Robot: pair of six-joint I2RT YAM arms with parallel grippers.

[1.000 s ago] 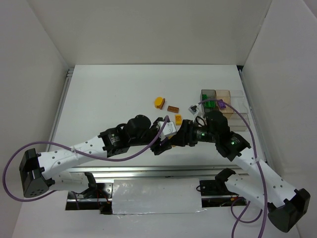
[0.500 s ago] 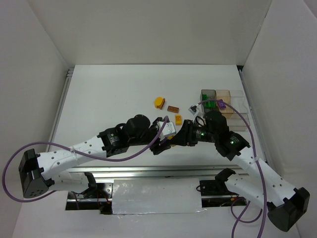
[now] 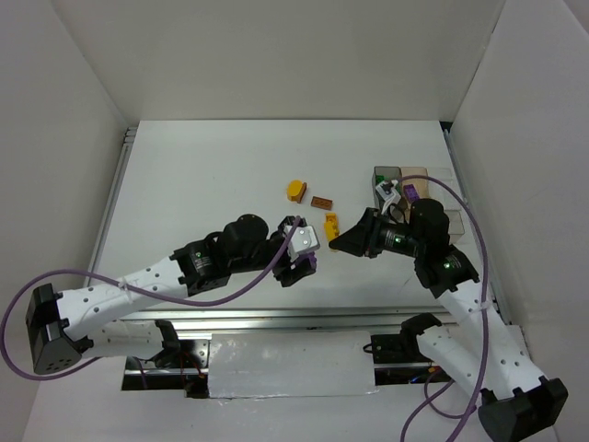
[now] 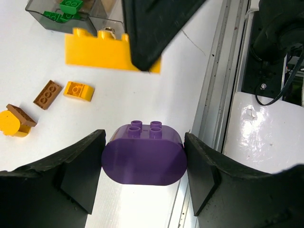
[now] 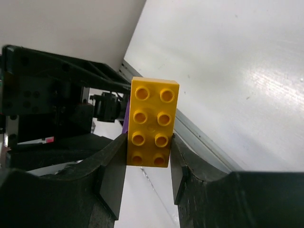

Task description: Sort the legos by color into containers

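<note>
Transport step, both arms loaded. left gripper [image 4: 144,164] is clamped on a purple rounded brick [image 4: 144,156], pads on its two curved ends, studs up, hanging over the near part of the table [image 3: 212,175] about mid-width. right gripper [image 5: 148,142] is closed tight on a yellow 2x4 brick [image 5: 151,121], gripped across its long sides. In the left wrist view that brick looks clear of the surface, just beside the left tool. Compartment tray [image 3: 419,171] sits by the right edge of the table. Its smoky cell already has green bricks [image 4: 64,8] and a purple piece [image 3: 411,191] lies in the cell to its right. Unsorted in the middle of the table: brown brick [image 4: 47,94], orange rounded brick [image 4: 79,90], and a yellow piece with a brown one on it [image 3: 294,190]. Next, as I read it, right carries yellow to the tray first since the tray is on its side. Can't tell which cell is meant for yellow. Left then reaches across with purple to the cell that has purple. The tools are close together, so move one arm at a time and lift before traversing.
</note>
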